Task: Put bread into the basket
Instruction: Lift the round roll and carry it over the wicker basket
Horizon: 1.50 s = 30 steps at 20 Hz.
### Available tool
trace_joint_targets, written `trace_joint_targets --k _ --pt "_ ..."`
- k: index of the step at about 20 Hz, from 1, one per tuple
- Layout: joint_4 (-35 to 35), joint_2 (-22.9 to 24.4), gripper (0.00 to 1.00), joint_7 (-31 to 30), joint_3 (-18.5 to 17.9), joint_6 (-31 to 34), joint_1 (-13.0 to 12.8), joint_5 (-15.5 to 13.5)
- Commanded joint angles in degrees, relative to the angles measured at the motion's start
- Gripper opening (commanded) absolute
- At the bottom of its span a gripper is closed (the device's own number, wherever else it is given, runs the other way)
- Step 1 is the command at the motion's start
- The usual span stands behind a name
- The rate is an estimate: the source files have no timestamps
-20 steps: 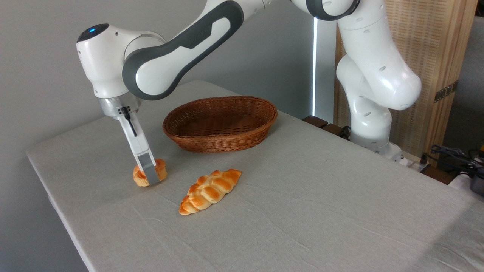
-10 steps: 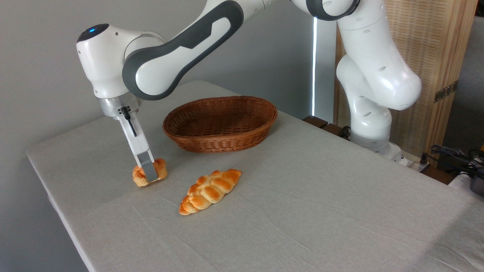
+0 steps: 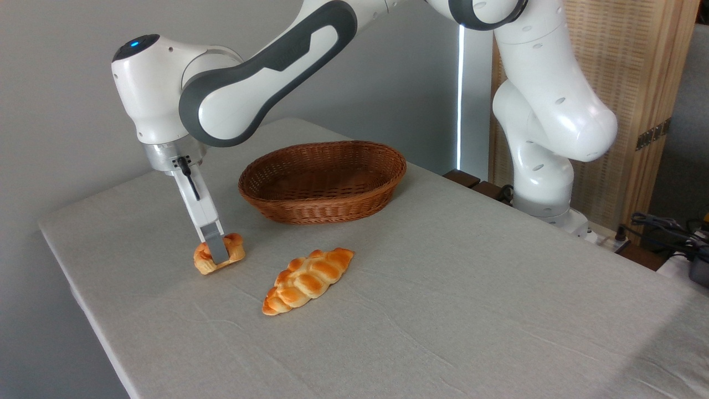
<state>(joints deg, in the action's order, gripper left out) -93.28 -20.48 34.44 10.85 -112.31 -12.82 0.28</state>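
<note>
1. Two breads are on the table [image 3: 443, 310], and one basket [image 3: 323, 180] too.
2. The gripper [image 3: 218, 256] points down at the small round bread [image 3: 219, 253] near the left side of the table.
3. One gray finger [image 3: 216, 244] is pressed on the front of the bun. The other finger is hidden behind it. The gripper looks closed tight on the bun.
4. The bun is tipped a little, with its right side up. I cannot tell if its left edge touches the cloth.
5. The long braided loaf [image 3: 308, 280] lies flat on the table, to the right of the bun and a bit nearer to the camera. They do not touch.
6. The brown woven basket sits farther back, behind both breads. The bun is not in it.
7. The white robot arm [image 3: 266, 77] bends over the table from its base on the right.
</note>
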Motion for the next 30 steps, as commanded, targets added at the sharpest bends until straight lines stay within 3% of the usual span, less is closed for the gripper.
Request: trace_joint_targets --k 1,4,8,10,12,14,16,18,19,21,22,26,30 --pt "0.4 1.7 0.20 -0.4 -0.7 -1.2 0.6 -0.9" --pt "3.0 4.2 0.20 -0.5 -4.4 -0.7 0.8 -7.8" --pt "2.1 13.3 0.24 -0.2 -4.9 6.9 -0.3 -9.3" --pt "-1.4 17.9 0.24 0.4 -4.4 11.3 -2.2 -9.7" --pt "-5.9 21.6 0.27 0.4 -4.3 12.0 -5.9 -9.8" --pt "-11.5 24.2 0.42 0.3 -4.3 12.0 -9.6 -9.8" --pt "-15.0 24.1 0.44 0.3 -4.0 11.2 -12.1 -9.7" --pt "-16.1 22.7 0.62 0.1 -1.9 10.9 -12.8 -9.3" --pt "-17.0 22.4 0.65 0.0 -1.4 10.4 -13.0 -9.1" --pt "-18.4 22.3 0.91 -0.2 -1.0 8.3 -13.8 -9.1" --pt "-18.7 21.9 1.00 -0.2 -0.7 7.1 -13.9 -9.1" --pt "-20.4 20.0 1.00 -0.2 0.9 3.9 -13.9 -7.2" --pt "-20.3 20.3 1.00 -0.3 1.1 3.8 -13.8 -7.2"
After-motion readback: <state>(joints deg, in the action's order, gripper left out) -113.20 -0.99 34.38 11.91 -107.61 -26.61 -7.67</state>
